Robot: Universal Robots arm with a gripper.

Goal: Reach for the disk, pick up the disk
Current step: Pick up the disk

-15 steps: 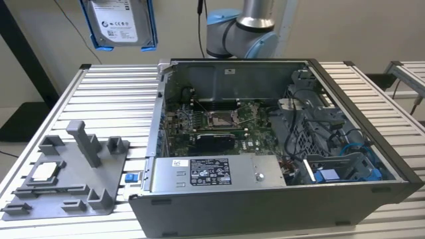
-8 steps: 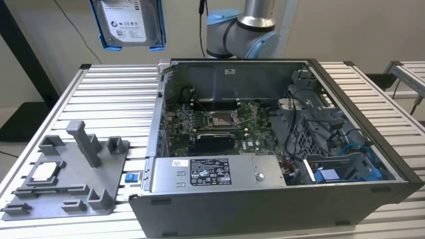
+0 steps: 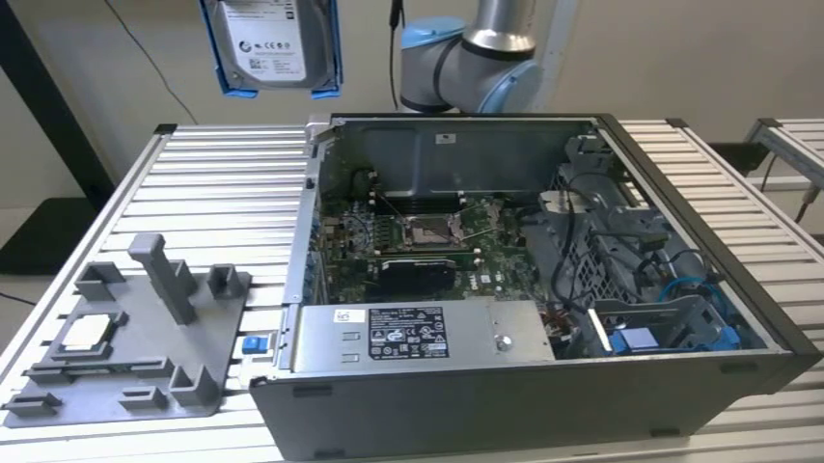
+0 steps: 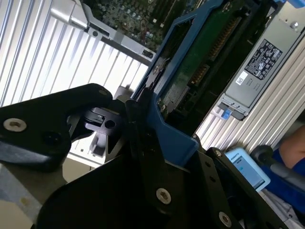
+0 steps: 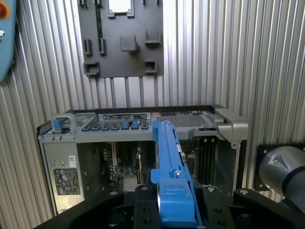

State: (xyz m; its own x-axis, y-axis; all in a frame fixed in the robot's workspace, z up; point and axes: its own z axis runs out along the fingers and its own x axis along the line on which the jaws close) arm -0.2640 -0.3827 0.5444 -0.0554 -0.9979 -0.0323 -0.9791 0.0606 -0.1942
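Observation:
The disk, a silver-grey drive with a white label and blue side rails, hangs high in the air at the exterior view's upper left, above the slatted table and clear of the computer case. In both wrist views my gripper is shut on the disk, its black fingers clamping the blue rail. The second wrist view shows the disk edge-on with its green circuit board facing out, held in my gripper.
An open computer case with motherboard and power supply fills the table's middle. A grey fixture plate carrying a white-topped chip lies at the exterior view's left. The arm's base stands behind the case. A person's sleeve is nearby.

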